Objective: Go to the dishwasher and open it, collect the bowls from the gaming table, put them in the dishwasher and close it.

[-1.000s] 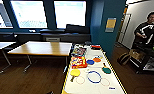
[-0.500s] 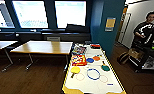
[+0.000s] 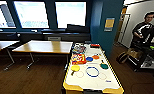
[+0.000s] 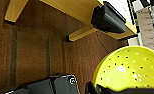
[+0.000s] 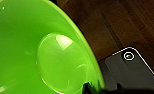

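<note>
Head view: dim room with dark wood floor point(image 3: 38, 80); left to right stand a light-brown wooden bench point(image 3: 44, 46), then the gaming table point(image 3: 106, 83), a long white-topped bench with a yellow rim, then a person point(image 3: 144, 37) with a control rig at far right.
Bench top load: a yellow paddle point(image 3: 75, 68), a thin blue ring point(image 3: 92, 71), flat blue and orange discs, a green paddle, and colourful boxes at the far end.
Left wrist view: yellow bowl point(image 4: 133, 70) sits large and close over the floor; round, perforated with small holes, glossy plastic.
Left claw: fingers not discernible; the bowl's lower edge meets dark robot parts, so I judge it carried, but cannot tell how the claw stands.
Right wrist view: lime green bowl point(image 5: 38, 55), smooth, deep, shiny inside with highlights on its flat base.
Right claw: cannot tell; a dark part touches the rim at the lower edge.
Handling (judgement): both bowls look light, stiff and thin-walled; slick plastic may slip, though not fragile.
Hold point (judgement): pinch across the rim, one finger inside and one outside.
Task stage (judgement): bowls collected, dishwasher leg remains.
</note>
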Robot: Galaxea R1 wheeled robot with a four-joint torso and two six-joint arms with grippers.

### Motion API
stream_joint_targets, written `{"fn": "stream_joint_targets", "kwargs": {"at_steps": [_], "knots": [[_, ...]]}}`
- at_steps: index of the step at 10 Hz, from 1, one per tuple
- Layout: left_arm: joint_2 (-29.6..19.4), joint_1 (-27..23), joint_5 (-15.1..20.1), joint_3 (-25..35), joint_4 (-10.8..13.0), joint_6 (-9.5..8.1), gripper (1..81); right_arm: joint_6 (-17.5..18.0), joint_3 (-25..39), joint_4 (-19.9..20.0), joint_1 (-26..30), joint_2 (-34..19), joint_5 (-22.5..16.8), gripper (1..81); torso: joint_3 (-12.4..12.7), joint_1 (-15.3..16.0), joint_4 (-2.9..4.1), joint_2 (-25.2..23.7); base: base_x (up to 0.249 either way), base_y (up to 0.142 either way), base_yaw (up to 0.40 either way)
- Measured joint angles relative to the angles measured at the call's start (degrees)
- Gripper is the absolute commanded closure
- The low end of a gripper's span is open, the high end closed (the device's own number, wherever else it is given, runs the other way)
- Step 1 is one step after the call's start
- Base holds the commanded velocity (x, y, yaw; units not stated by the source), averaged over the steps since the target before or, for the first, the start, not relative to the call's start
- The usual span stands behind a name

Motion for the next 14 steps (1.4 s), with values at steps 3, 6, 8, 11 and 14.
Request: {"fn": "stream_joint_targets", "kwargs": {"at_steps": [3, 6, 8, 11, 14], "knots": [[2.76, 2.30, -0.39, -2.47, 1.16, 0.05, 81.1, -0.22, -4.05, -0.66, -1.74, 3.28, 0.02, 81.1, 0.02, -0.02, 0.00, -0.02, -0.092, 0.000, 0.000], [4.57, 3.89, -0.99, -4.10, 2.34, 0.05, 81.1, -0.37, -9.12, -1.83, -3.43, 7.01, -0.02, 81.1, 0.05, -0.07, 0.00, -0.07, 0.000, 0.000, 0.000], [5.60, 4.82, -1.38, -5.60, 3.66, 0.02, 81.1, -0.41, -12.78, -3.10, -4.30, 10.53, 0.11, 81.1, 0.02, 0.00, 0.00, -0.07, 0.000, 0.000, 0.000], [8.52, 8.48, -1.52, -10.02, 5.56, 0.02, 81.1, -0.61, -20.72, -5.81, -7.31, 16.37, -0.02, 81.1, 0.02, 0.00, 0.00, -0.07, 0.000, 0.000, 0.000], [11.69, 11.65, -2.95, -14.87, 7.55, 0.05, 81.1, -0.63, -29.14, -8.35, -9.24, 22.50, 0.06, 81.1, 0.02, 0.00, 0.00, -0.07, 0.000, 0.000, 0.000]]}}
